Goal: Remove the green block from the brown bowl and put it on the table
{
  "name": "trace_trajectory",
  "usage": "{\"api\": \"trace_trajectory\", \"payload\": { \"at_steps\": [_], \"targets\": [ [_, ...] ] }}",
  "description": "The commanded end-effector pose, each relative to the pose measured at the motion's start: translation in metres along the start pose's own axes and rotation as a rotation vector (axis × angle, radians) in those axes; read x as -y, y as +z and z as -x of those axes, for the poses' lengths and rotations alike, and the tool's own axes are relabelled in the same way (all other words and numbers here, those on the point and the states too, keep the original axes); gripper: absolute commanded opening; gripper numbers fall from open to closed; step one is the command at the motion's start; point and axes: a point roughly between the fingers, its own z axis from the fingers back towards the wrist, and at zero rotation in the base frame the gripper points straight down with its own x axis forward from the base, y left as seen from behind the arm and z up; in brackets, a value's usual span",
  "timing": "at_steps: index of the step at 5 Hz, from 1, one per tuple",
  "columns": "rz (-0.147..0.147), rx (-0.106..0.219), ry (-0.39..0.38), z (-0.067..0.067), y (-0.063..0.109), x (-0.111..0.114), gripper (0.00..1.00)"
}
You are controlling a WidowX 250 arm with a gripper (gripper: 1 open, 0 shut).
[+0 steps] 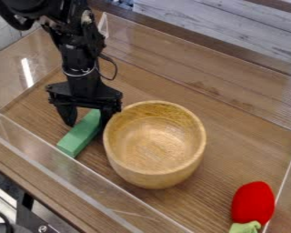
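The green block (77,138) lies flat on the table (221,114), just left of the brown bowl (155,143) and close to its wall. The bowl stands upright with nothing in it. My gripper (84,116) points straight down over the block's far end. Its black fingers (65,113) stand spread on either side of that end, and the gripper looks open. The block's near end sticks out toward the front acrylic wall.
A red and green plush toy (251,204) lies at the front right corner. Clear acrylic walls (63,173) fence the tabletop, and the front one runs close to the block and bowl. Bare wood stretches behind and to the right of the bowl.
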Motion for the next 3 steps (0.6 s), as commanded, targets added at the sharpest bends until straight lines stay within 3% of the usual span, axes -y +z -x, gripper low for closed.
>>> {"api": "trace_trajectory", "payload": {
  "at_steps": [1,3],
  "targets": [
    [-0.015,0.004,0.005,-0.0022,-0.0051,-0.0032,1.0],
    [-0.032,-0.019,0.01,0.0004,-0.0017,-0.0035,1.0]
  ]
}}
